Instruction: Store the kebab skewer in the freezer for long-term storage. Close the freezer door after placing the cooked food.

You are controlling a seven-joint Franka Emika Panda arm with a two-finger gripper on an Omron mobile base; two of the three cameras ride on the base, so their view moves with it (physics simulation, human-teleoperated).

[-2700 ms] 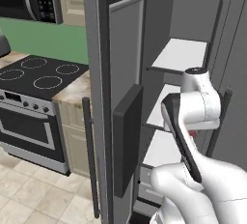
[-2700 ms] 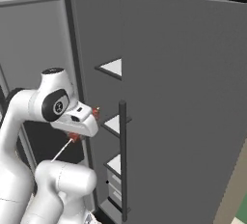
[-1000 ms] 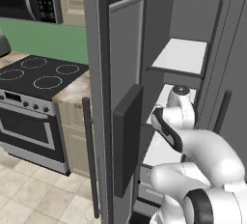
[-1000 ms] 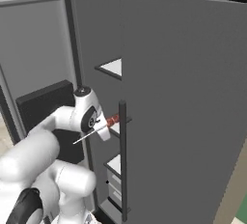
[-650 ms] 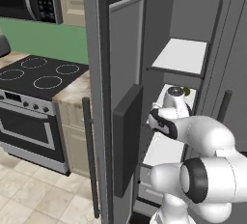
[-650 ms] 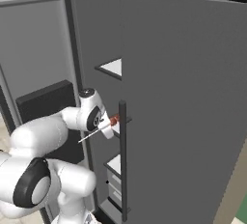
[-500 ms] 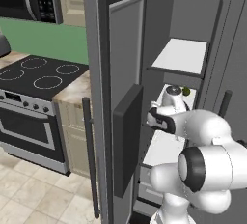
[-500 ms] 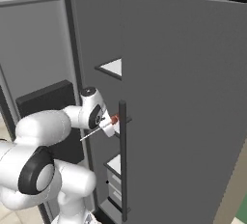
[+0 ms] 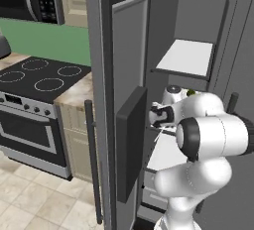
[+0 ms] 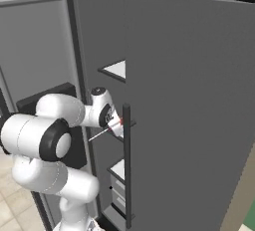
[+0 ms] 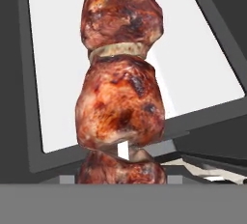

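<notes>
Freezer door (image 9: pixel 116 100) swung wide, freezer (image 9: pixel 191 35) mouth open, white shelf (image 9: pixel 186 58) with bare room above, skewer (image 11: pixel 120 78) meat close over another shelf, plain door's handle (image 10: pixel 127 165) beside the opening.

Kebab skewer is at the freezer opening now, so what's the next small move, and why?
Probably ease the claw further in and down. It is shut on the kebab skewer, whose meat hangs above a white shelf in the freezer, not yet resting on it.

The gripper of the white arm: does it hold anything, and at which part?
Yes. The gripper is shut on the thin pale kebab skewer with reddish-brown meat chunks, gripping at the meat end; the bare stick points away from the freezer.
</notes>
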